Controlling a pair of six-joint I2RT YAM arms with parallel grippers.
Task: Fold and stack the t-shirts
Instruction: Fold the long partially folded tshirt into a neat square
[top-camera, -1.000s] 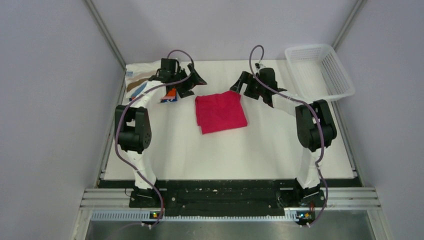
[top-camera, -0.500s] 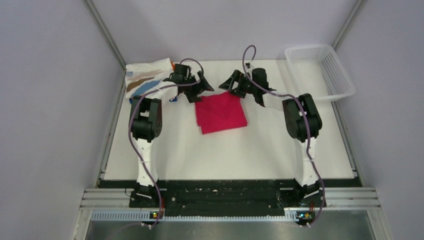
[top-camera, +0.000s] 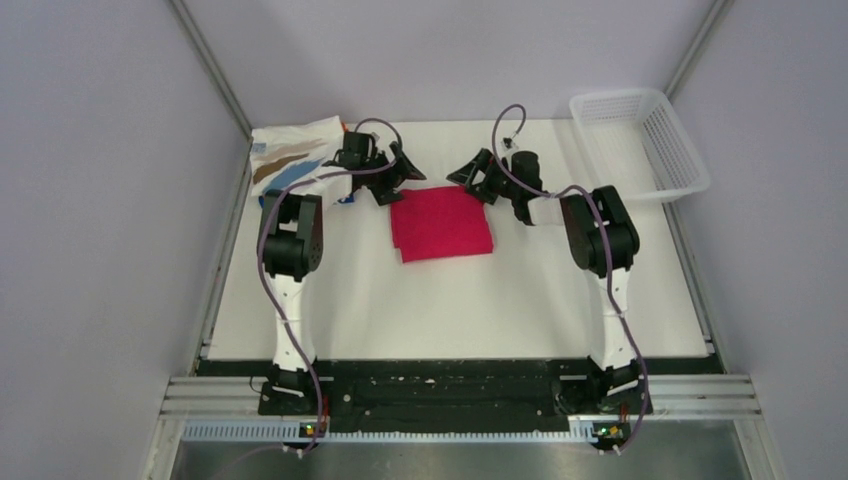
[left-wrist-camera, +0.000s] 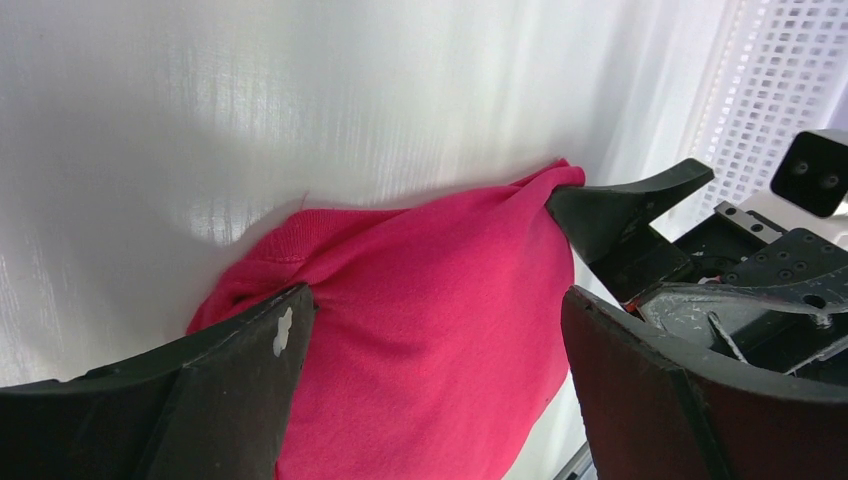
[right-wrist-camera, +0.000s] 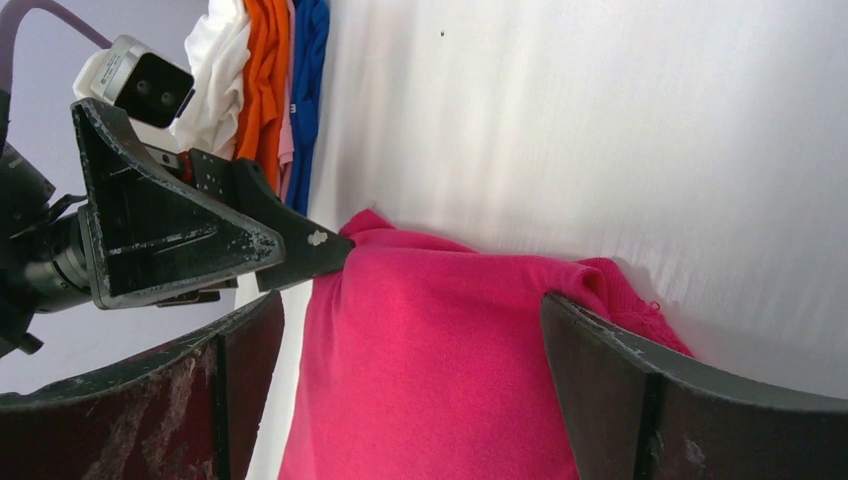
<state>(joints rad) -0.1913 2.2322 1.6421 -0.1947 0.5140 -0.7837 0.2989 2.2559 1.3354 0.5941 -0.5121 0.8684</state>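
Your left fingers (left-wrist-camera: 235, 375) and right fingers (right-wrist-camera: 640, 400), spread wide, have just reached the magenta t-shirt (top-camera: 441, 222). Probably time to drag it nearer.

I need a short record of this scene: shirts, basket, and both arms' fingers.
current shirt: folded magenta-red cloth t-shirt, lying flat
stack: folded t-shirts, white on top, far left corner
basket: white plastic mesh basket, far right corner
left fingers: open, at magenta-red t-shirt's far left corner
right fingers: open, at its far right corner
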